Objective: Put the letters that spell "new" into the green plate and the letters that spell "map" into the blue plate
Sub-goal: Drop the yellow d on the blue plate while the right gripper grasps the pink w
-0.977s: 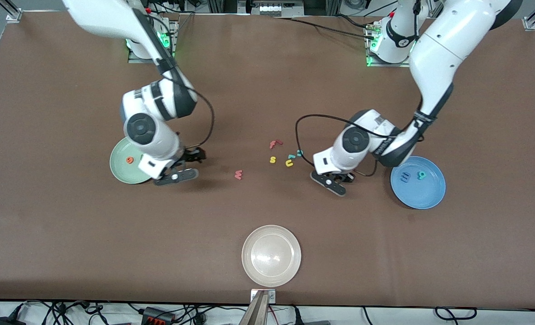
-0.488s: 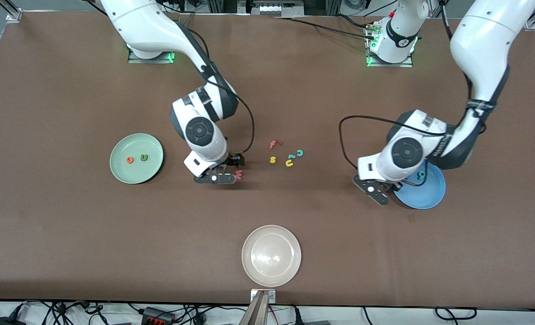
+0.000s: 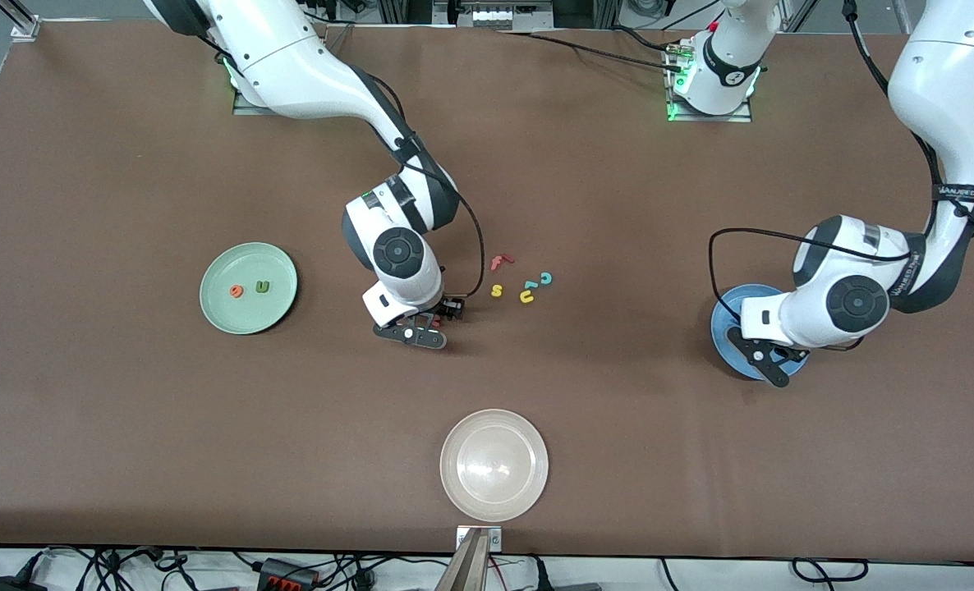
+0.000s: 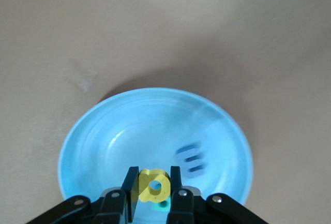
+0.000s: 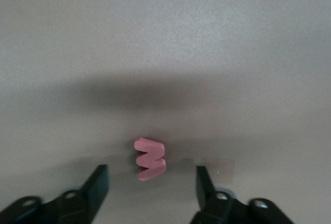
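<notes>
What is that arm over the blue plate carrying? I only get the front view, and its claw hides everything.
Observer: The left claw is shut on a yellow p above the blue plate.
Operator: Anything in that plate yet?
Observer: A blue m lies inside; something teal peeks out under the p.
Operator: And the other arm?
Observer: The right claw is open, straddling the pink w on the table.

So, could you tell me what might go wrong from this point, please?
1. The right gripper straddles the pink w with its fingers apart; the w sits off-centre and slanted, so closing could nudge or tip it.
2. The left gripper, shut on the yellow p, is over the blue plate; the released p might land on the teal a beneath it.
</notes>
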`<act>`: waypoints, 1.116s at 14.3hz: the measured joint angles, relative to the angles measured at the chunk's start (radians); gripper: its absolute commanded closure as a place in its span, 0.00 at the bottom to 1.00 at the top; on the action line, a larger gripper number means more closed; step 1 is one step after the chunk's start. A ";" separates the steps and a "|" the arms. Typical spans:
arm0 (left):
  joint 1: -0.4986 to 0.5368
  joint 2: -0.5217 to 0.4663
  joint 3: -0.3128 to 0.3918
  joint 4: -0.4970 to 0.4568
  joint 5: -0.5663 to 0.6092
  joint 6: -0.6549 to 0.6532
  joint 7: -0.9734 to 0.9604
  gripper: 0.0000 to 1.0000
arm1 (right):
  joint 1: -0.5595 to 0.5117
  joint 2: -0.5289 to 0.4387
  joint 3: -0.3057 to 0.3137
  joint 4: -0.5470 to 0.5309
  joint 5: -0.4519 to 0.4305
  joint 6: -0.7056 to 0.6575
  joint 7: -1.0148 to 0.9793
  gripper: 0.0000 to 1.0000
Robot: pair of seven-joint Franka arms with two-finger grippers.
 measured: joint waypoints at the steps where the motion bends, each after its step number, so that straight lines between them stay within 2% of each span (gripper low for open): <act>1: 0.004 0.010 0.005 0.000 0.038 0.019 0.001 0.00 | 0.001 0.004 0.000 0.000 0.000 0.001 0.002 0.34; 3: 0.016 0.018 0.006 0.000 0.063 0.033 0.001 0.00 | 0.001 0.012 0.000 0.000 0.000 0.012 0.003 0.35; 6: 0.034 0.015 -0.025 0.004 0.065 0.026 0.000 0.00 | 0.003 0.022 0.000 0.001 0.000 0.017 0.004 0.54; 8: 0.036 0.010 -0.066 0.025 0.057 -0.035 -0.013 0.00 | 0.005 0.024 0.000 0.001 0.000 0.019 0.004 0.69; 11: 0.037 -0.008 -0.142 0.104 0.008 -0.229 -0.088 0.00 | 0.006 0.025 0.000 0.006 0.000 0.020 0.003 0.89; 16: 0.038 -0.034 -0.328 0.295 -0.009 -0.611 -0.386 0.00 | 0.005 0.022 -0.014 0.017 0.000 0.018 0.003 0.94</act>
